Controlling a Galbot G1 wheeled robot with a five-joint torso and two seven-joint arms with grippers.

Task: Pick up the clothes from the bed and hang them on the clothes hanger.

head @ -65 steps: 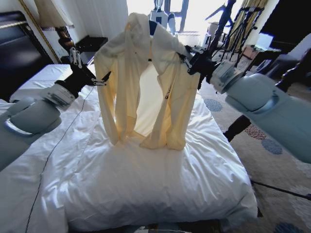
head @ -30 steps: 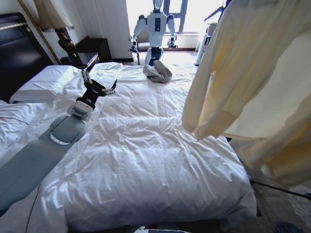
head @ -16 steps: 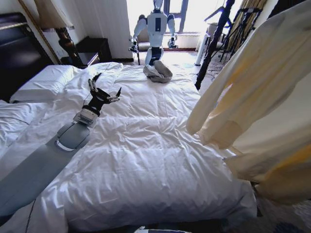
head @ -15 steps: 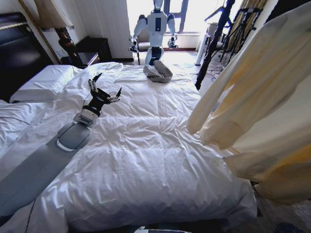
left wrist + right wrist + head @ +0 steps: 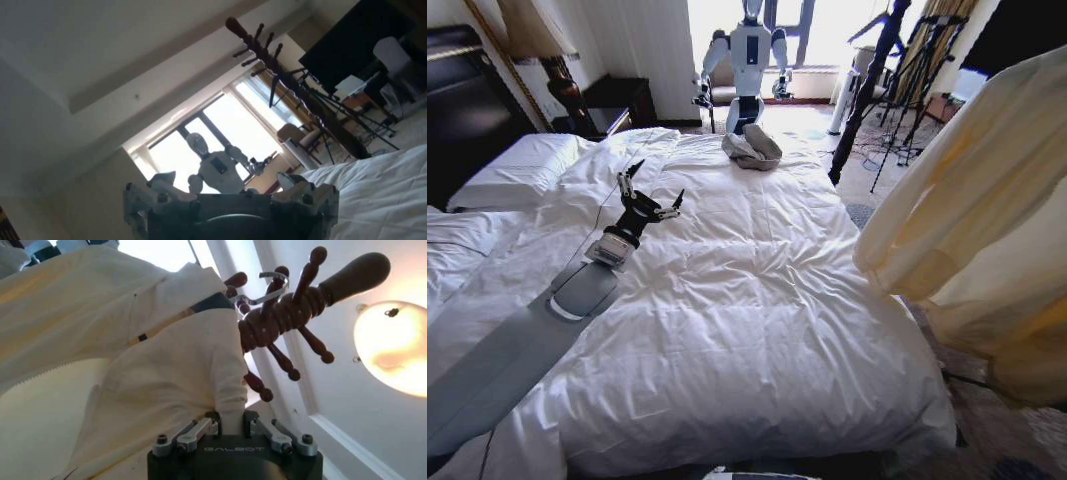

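Hanging pale yellow hooded thin top (image 5: pixel 133 350): right tool (image 5: pixel 231 426) pinches its fabric beside dark wooden peg stand (image 5: pixel 293 300), upper right of frame. Judgement: settle the hanger's hook over a peg before releasing. Left tool (image 5: pixel 649 198) splayed wide over white-duveted bed (image 5: pixel 747 330).

Pale yellow clothes (image 5: pixel 987 230); white bed (image 5: pixel 757 300).

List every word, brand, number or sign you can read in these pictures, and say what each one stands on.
"GALBOT": on the dark body of the right hand, which is shut on the clothes.
Small dark and yellow tag at the top's collar: too small to read.
No other readable text.
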